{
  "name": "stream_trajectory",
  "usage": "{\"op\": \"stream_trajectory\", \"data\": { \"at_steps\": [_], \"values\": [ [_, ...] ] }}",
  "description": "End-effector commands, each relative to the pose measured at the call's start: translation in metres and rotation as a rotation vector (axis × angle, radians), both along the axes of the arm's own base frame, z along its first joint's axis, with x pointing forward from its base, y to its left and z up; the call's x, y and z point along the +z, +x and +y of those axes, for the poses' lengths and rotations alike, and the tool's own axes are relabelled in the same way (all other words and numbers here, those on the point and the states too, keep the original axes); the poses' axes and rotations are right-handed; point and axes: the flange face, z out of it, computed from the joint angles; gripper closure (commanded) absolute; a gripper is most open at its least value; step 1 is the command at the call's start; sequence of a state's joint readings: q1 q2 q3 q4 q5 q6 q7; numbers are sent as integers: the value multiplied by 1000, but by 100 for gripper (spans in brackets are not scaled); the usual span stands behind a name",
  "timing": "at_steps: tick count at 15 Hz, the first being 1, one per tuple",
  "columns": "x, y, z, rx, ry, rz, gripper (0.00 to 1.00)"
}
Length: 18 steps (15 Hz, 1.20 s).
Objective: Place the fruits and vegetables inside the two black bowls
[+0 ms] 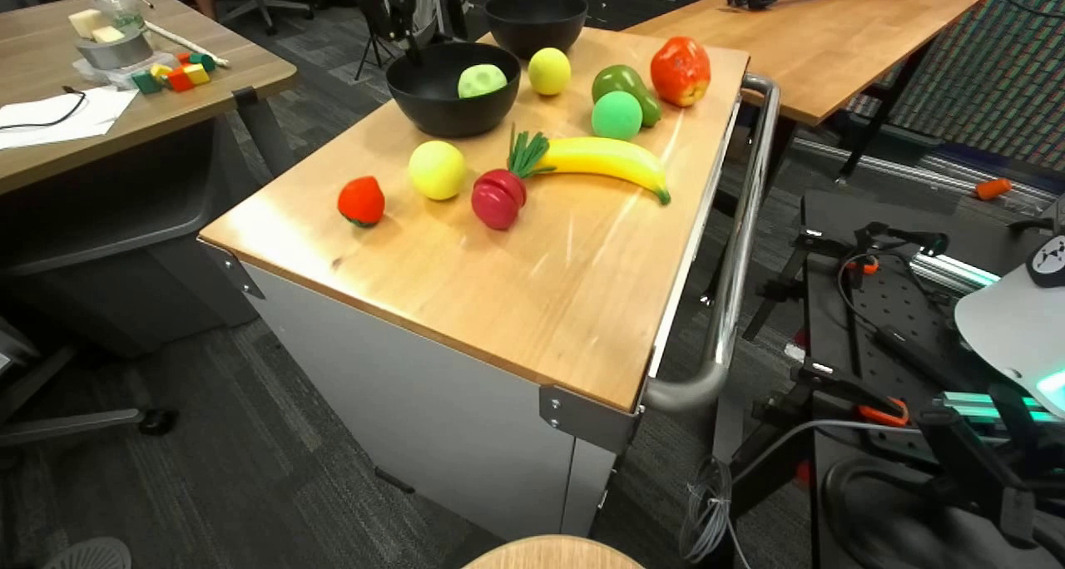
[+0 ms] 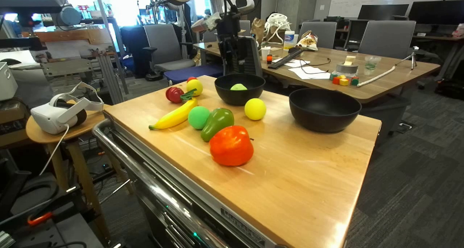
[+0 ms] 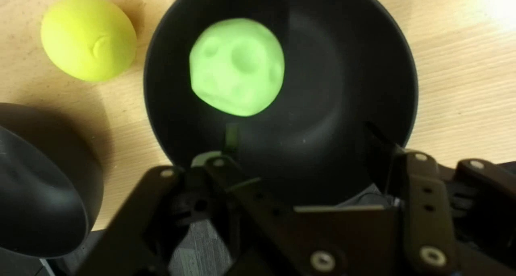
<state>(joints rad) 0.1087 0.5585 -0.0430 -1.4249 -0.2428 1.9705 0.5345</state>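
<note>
My gripper (image 3: 303, 134) is open over the nearer black bowl (image 1: 449, 107), its fingers well apart with only bowl interior showing between them. A light green dimpled piece (image 3: 238, 68) lies inside that bowl, apart from the fingers. The second black bowl (image 2: 322, 117) holds nothing. Loose on the wooden top are two yellow round fruits (image 1: 437, 170), a red piece with green leaves (image 1: 499, 199), a banana (image 1: 607, 160) and a small red piece (image 1: 362, 201). Grouped together are a green ball (image 2: 199, 117), a dark green pear-shaped piece (image 2: 218, 122) and a red-orange pepper (image 2: 232, 146).
A metal handle rail (image 1: 749, 220) runs along one side of the cart top. Desks stand nearby, including a wooden one (image 1: 832, 45) and one with blocks and tape (image 2: 391, 77). A headset rests on a stool (image 2: 40, 126) beside the cart.
</note>
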Motion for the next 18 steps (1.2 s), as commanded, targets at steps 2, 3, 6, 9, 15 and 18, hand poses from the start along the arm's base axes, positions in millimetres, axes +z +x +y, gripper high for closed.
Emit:
{"op": "stream_trajectory", "data": {
  "at_steps": [2, 3, 6, 9, 15, 18],
  "values": [
    [49, -33, 24, 50, 78, -39, 0],
    [61, -46, 39, 126, 119, -21, 0],
    [94, -89, 64, 290, 117, -30, 0],
    [104, -131, 84, 453, 120, -15, 0],
    [111, -129, 99, 603, 108, -36, 0],
    [123, -111, 111, 735, 95, -118, 0]
  ]
}}
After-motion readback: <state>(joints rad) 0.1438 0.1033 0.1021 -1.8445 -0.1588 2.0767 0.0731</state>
